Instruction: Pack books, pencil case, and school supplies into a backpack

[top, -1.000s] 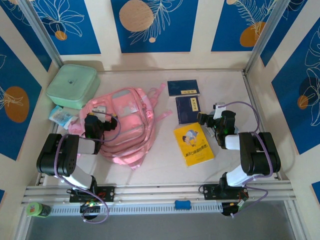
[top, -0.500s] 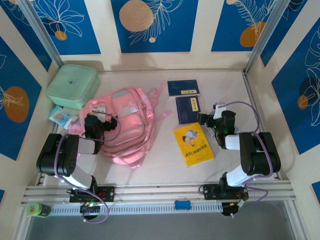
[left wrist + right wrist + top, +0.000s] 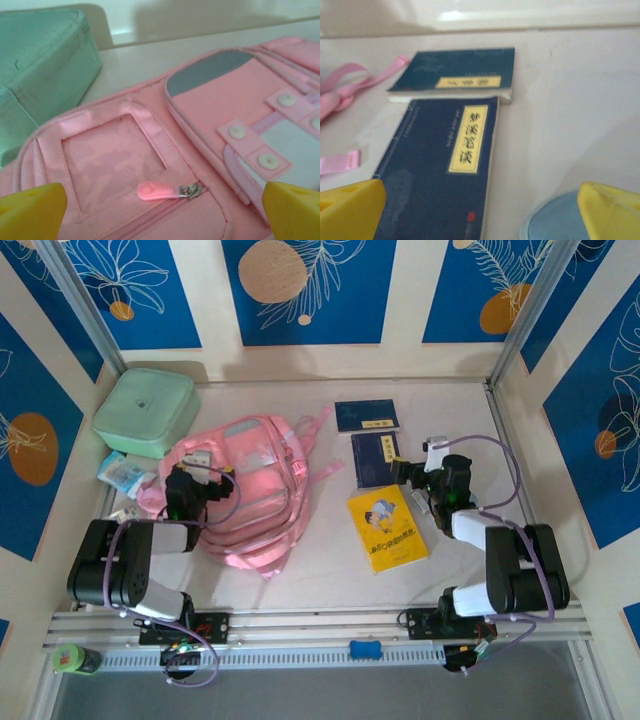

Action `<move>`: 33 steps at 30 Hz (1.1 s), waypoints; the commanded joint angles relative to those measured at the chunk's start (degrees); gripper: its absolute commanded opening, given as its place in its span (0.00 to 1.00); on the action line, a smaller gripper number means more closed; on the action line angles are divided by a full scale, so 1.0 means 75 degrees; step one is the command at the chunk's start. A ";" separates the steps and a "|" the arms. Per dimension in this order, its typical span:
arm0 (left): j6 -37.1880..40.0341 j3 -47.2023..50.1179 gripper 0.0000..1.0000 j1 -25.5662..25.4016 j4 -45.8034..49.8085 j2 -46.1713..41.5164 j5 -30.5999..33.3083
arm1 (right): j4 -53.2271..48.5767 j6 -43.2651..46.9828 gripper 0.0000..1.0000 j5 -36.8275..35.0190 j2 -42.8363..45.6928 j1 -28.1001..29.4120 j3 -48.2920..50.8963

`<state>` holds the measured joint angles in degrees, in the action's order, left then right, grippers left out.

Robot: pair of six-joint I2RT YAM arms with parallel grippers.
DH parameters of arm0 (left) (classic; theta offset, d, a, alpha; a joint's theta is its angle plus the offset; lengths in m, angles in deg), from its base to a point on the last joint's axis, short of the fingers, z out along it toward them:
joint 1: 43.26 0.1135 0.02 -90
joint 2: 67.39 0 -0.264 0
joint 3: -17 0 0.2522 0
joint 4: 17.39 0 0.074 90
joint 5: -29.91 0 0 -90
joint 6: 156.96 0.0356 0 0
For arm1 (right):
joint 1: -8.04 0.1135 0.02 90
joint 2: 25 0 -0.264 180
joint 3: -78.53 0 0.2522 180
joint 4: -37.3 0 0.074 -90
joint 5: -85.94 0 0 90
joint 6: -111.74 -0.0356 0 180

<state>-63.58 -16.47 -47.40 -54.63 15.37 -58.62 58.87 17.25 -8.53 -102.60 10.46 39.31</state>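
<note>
The pink backpack [image 3: 245, 485] lies flat left of centre, its closed zip and pink zipper pull [image 3: 157, 190] facing up. My left gripper [image 3: 188, 486] hovers low over the backpack's [image 3: 225, 100] left side, open, the pull between its yellow fingertips [image 3: 30, 210]. Two navy books [image 3: 366, 416] [image 3: 376, 458] and a yellow book [image 3: 387, 527] lie to the right. My right gripper [image 3: 405, 472] is open beside the nearer navy book [image 3: 440, 170], with the farther navy book [image 3: 455, 75] beyond. Whether the mint-green case [image 3: 146, 412] is the pencil case I cannot tell.
The mint-green case [image 3: 45, 65] sits at the back left, close to the backpack. A pale blue packet [image 3: 125, 472] lies between it and the left arm. A pale blue rounded thing [image 3: 555, 220] shows by the right fingertip. Walls close in on three sides.
Both arms have shifted slightly, their elbows dropping toward the near edge. The right gripper has edged a little farther back along the navy book. Both grippers stay open.
</note>
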 commanded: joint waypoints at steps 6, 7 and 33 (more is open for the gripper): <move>-0.0587 -0.0657 0.99 -0.0007 0.2507 -0.1683 -0.0340 | -0.2338 -0.0807 0.99 -0.0116 0.1489 -0.0115 -0.0873; -0.0707 -0.0762 1.00 -0.0007 0.2750 -0.1821 -0.0405 | -0.2715 -0.1165 0.99 -0.0197 0.1593 -0.0128 -0.1049; -0.4845 -0.1824 1.00 -0.0878 0.8244 -0.4393 -0.1022 | -0.8147 -0.4432 0.99 0.1948 0.1031 0.1270 -0.3232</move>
<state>-96.48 -30.78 -51.82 -0.77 -15.36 -65.70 1.54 -13.70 0.45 -92.63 15.94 16.82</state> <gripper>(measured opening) 0.994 0.991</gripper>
